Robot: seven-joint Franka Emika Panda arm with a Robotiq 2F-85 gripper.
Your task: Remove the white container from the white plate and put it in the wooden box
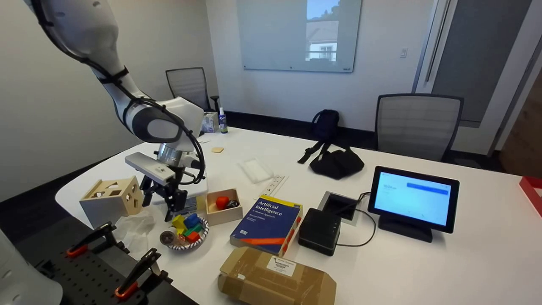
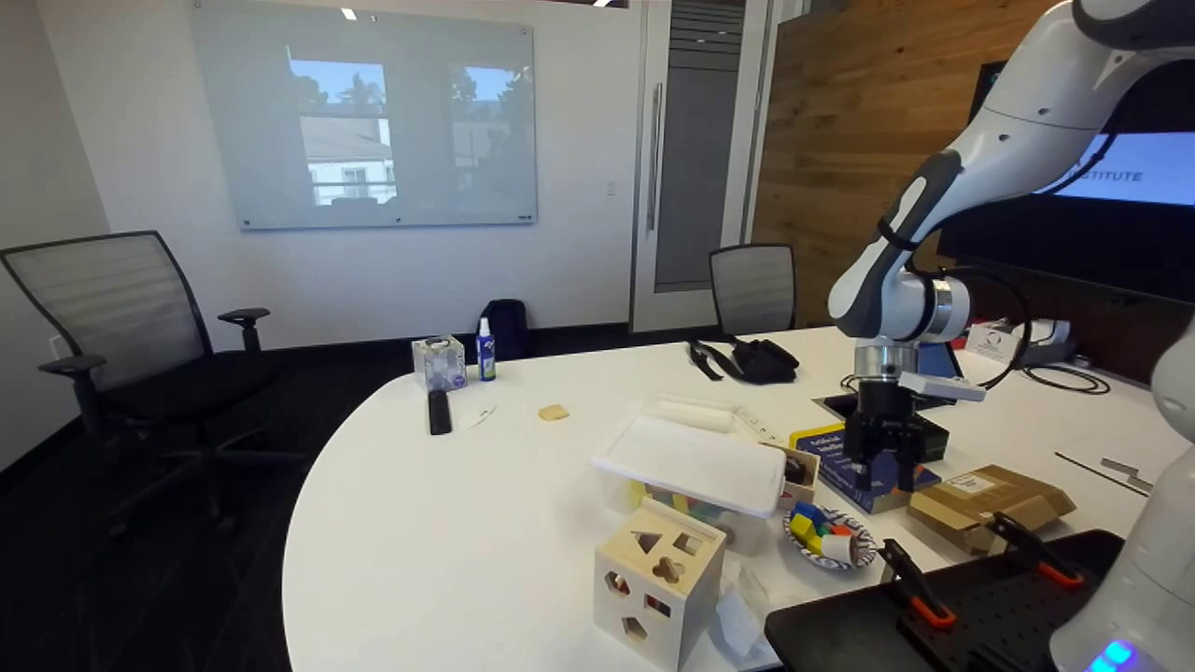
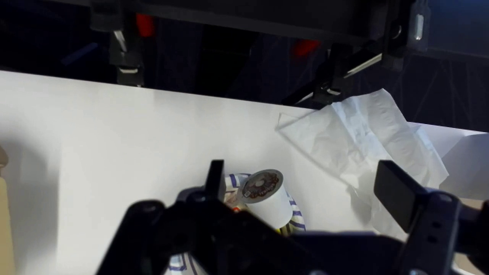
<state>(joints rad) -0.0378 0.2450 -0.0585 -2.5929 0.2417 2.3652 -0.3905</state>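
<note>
The gripper [image 2: 884, 474], spread wide and empty, hung over the plate [image 1: 206, 232], where blocks [image 1: 192, 220] crowded the tipped cup [image 3: 267, 200]; a crumpled sheet [image 3: 355, 145] lay between plate and the holed box [image 1: 112, 206].

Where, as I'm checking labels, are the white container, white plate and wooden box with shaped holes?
White container [image 3: 271, 209]: in the wrist view, on its white side.
White plate [image 1: 205, 232]: in an exterior view, on its striped rim.
Wooden box [image 2: 637, 602]: in an exterior view, on the wood between side holes.
</note>
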